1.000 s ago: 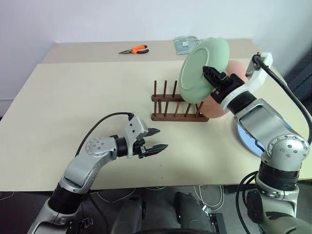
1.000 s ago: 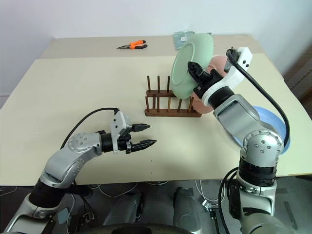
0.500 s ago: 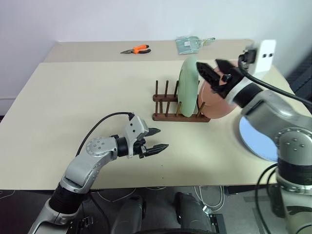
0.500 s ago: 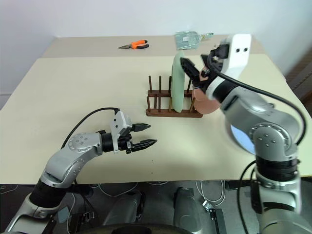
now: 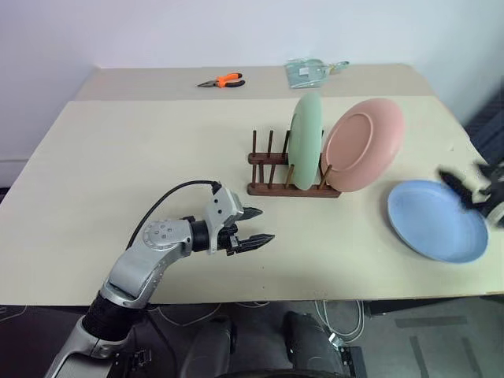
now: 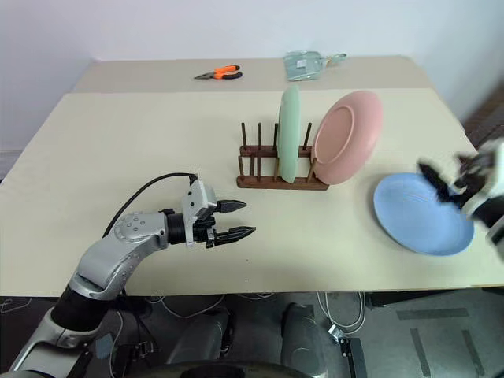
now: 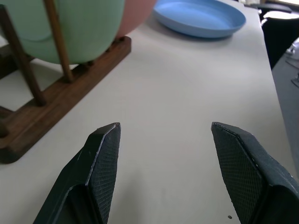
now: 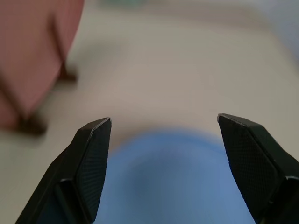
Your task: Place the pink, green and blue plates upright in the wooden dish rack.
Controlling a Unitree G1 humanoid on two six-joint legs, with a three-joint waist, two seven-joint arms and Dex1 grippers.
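The dark wooden dish rack (image 5: 272, 168) stands mid-table. A green plate (image 5: 305, 142) stands upright between its pegs. At the rack's right end a pink plate (image 5: 362, 146) leans tilted against it. Flat on the table to the right lies the blue plate (image 5: 437, 220). My right gripper (image 8: 163, 126) is open and empty, hovering blurred above the blue plate's right rim (image 6: 442, 175). Left of the rack and nearer the front edge, my left gripper (image 5: 266, 224) hangs open and empty just above the table, pointing toward the rack (image 7: 60, 116).
Orange-handled pliers (image 5: 220, 80) and a clear packet (image 5: 307, 71) lie at the far edge of the beige table (image 5: 142, 150). The blue plate sits close to the table's right front corner.
My right gripper let go of the green plate, which now stands upright in the rack. It opened and swung right and down over the blue plate. The left arm stayed put.
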